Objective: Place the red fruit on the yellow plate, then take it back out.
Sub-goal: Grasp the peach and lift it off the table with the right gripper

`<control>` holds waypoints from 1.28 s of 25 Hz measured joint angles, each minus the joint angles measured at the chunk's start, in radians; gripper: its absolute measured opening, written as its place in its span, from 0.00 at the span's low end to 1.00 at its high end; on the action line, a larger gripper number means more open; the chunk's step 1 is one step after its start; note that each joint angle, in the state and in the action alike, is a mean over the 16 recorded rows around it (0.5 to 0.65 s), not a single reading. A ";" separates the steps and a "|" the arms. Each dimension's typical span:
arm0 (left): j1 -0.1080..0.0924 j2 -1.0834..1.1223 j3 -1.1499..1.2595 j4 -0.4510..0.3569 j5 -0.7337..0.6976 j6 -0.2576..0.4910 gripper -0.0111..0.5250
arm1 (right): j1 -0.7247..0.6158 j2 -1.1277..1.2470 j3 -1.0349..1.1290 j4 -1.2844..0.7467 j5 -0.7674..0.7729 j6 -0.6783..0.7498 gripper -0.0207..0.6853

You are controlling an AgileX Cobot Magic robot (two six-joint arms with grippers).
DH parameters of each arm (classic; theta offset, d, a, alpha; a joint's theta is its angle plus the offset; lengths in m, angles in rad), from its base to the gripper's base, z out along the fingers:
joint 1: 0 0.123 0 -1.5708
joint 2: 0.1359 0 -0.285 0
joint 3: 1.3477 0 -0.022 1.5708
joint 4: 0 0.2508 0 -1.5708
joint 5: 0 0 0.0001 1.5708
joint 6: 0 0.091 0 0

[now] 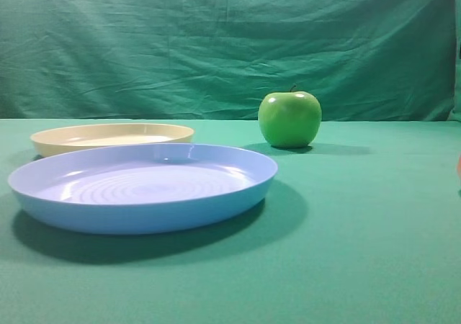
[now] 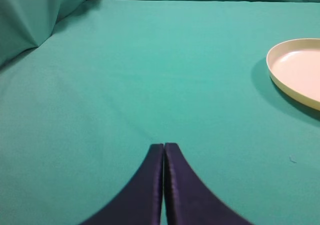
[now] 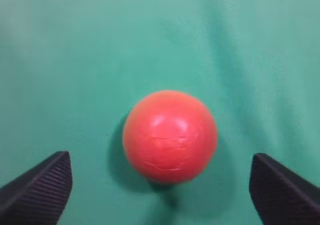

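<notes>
The red fruit (image 3: 170, 135) rests on the green cloth in the right wrist view, directly below the camera. My right gripper (image 3: 160, 159) hangs open over it, one dark ribbed finger (image 3: 42, 187) far to the left and the other far to the right, neither touching the fruit. The yellow plate (image 1: 112, 135) lies at the back left of the high view with nothing on it, and its rim (image 2: 280, 77) shows at the right of the left wrist view. My left gripper (image 2: 164, 146) is shut on nothing, low over bare cloth to the left of that plate.
A larger light blue plate (image 1: 144, 187) lies in front of the yellow one. A glossy green apple (image 1: 289, 119) stands behind it towards the right. A green cloth backdrop (image 1: 230, 43) closes the far side of the table.
</notes>
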 joint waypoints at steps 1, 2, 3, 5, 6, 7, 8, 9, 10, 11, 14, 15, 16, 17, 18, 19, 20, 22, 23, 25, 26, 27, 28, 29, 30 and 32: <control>0.000 0.000 0.000 0.000 0.000 0.000 0.02 | 0.000 0.018 0.000 -0.010 -0.011 0.012 0.94; 0.000 0.000 0.000 0.000 0.000 0.000 0.02 | 0.000 0.036 -0.001 -0.019 -0.022 0.023 0.94; 0.000 0.000 0.000 0.000 0.000 0.000 0.02 | 0.000 0.053 -0.001 -0.027 -0.032 0.032 0.94; 0.000 0.000 0.000 0.000 0.000 0.000 0.02 | 0.000 0.087 -0.001 -0.035 -0.051 0.044 0.94; 0.000 0.000 0.000 0.000 0.000 0.000 0.02 | 0.000 0.103 -0.001 -0.036 -0.060 0.047 0.94; 0.000 0.000 0.000 0.000 0.000 0.000 0.02 | 0.000 0.118 -0.001 -0.037 -0.068 0.049 0.94; 0.000 0.000 0.000 0.000 0.000 0.000 0.02 | 0.000 0.132 -0.001 -0.037 -0.076 0.051 0.94; 0.000 0.000 0.000 0.000 0.000 0.000 0.02 | 0.000 0.144 -0.001 -0.037 -0.082 0.052 0.93; 0.000 0.000 0.000 0.000 0.000 0.000 0.02 | 0.000 0.156 -0.001 -0.036 -0.088 0.052 0.91; 0.000 0.000 0.000 0.000 0.000 0.000 0.02 | 0.000 0.166 -0.001 -0.036 -0.093 0.053 0.89; 0.000 0.000 0.000 0.000 0.000 0.000 0.02 | 0.000 0.189 -0.002 -0.036 -0.106 0.053 0.80; 0.000 0.000 0.000 0.000 0.000 0.000 0.02 | 0.000 0.195 -0.002 -0.037 -0.108 0.054 0.76; 0.000 0.000 0.000 0.000 0.000 0.000 0.02 | 0.000 0.200 -0.004 -0.037 -0.110 0.054 0.72; 0.000 0.000 0.000 0.000 0.000 0.000 0.02 | 0.000 0.204 -0.007 -0.038 -0.109 0.054 0.69; 0.000 0.000 0.000 0.000 0.000 0.000 0.02 | 0.000 0.208 -0.012 -0.038 -0.106 0.054 0.65; 0.000 0.000 0.000 0.000 0.000 0.000 0.02 | 0.000 0.211 -0.020 -0.038 -0.102 0.054 0.61; 0.000 0.000 0.000 0.000 0.000 0.000 0.02 | 0.001 0.213 -0.032 -0.038 -0.096 0.054 0.57; 0.000 0.000 0.000 0.000 0.000 0.000 0.02 | 0.004 0.216 -0.065 -0.035 -0.081 0.051 0.50; 0.000 0.000 0.000 0.000 0.000 0.000 0.02 | 0.007 0.217 -0.087 -0.033 -0.073 0.046 0.46; 0.000 0.000 0.000 0.000 0.000 0.000 0.02 | 0.019 0.219 -0.140 -0.028 -0.058 0.031 0.40; 0.000 0.000 0.000 0.000 0.000 0.000 0.02 | 0.027 0.220 -0.171 -0.025 -0.051 0.023 0.38; 0.000 0.000 0.000 0.000 0.000 0.000 0.02 | 0.038 0.222 -0.204 -0.022 -0.044 0.013 0.37; 0.000 0.000 0.000 0.000 0.000 -0.001 0.02 | 0.050 0.224 -0.241 -0.019 -0.039 0.004 0.35; 0.000 0.000 0.000 0.000 0.000 -0.001 0.02 | 0.064 0.228 -0.280 -0.016 -0.034 -0.006 0.34; 0.000 0.000 0.000 0.000 0.000 -0.001 0.02 | 0.079 0.234 -0.322 -0.012 -0.029 -0.016 0.34; 0.000 0.000 0.000 0.000 0.000 -0.001 0.02 | 0.113 0.250 -0.412 -0.005 -0.020 -0.037 0.34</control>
